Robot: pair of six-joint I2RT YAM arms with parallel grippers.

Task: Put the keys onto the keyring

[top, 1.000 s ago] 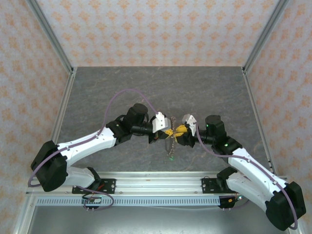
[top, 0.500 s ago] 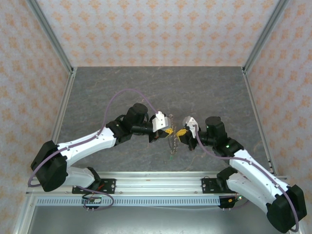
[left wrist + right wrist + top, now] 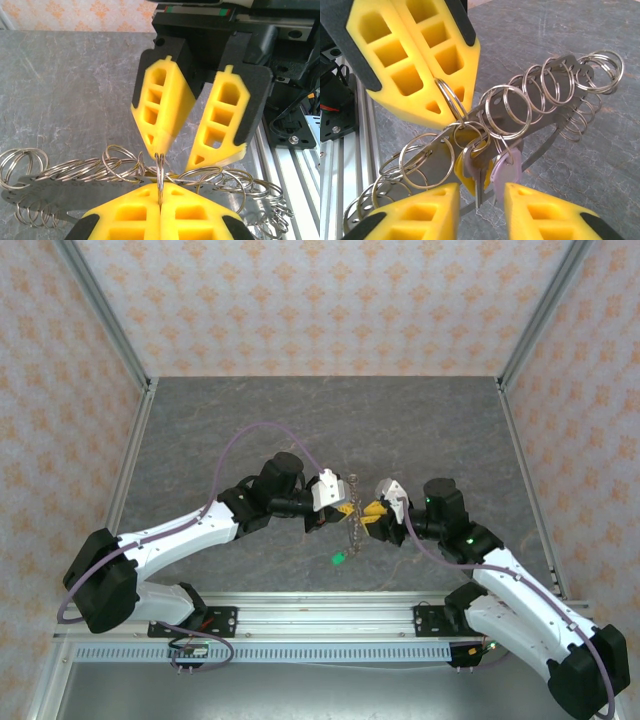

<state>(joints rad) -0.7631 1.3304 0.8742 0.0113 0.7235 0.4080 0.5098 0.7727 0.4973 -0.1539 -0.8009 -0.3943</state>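
Observation:
The keyring [image 3: 60,175] [image 3: 352,528] is a flat metal strip strung with several split rings, held up between both arms. My left gripper [image 3: 160,187] is shut on one upright ring [image 3: 160,167] of it, as the right wrist view also shows [image 3: 451,102]. The keys hang from rings on the strip: one with a yellow head [image 3: 464,172], one with a pale lilac head [image 3: 509,167]. My right gripper [image 3: 481,202] stands open just below them, a finger on each side, touching neither. A small green tag [image 3: 340,559] hangs below the strip.
The grey stone-patterned tabletop [image 3: 250,430] stretches behind and to both sides. An aluminium rail [image 3: 330,615] with the arm bases runs along the near edge. Patterned walls and metal posts [image 3: 125,360] enclose the cell.
My right gripper shut, drew back a little, then came in again and opened under the keys. The green tag, hanging below the strip, has swung a little to the left. The left gripper held still.

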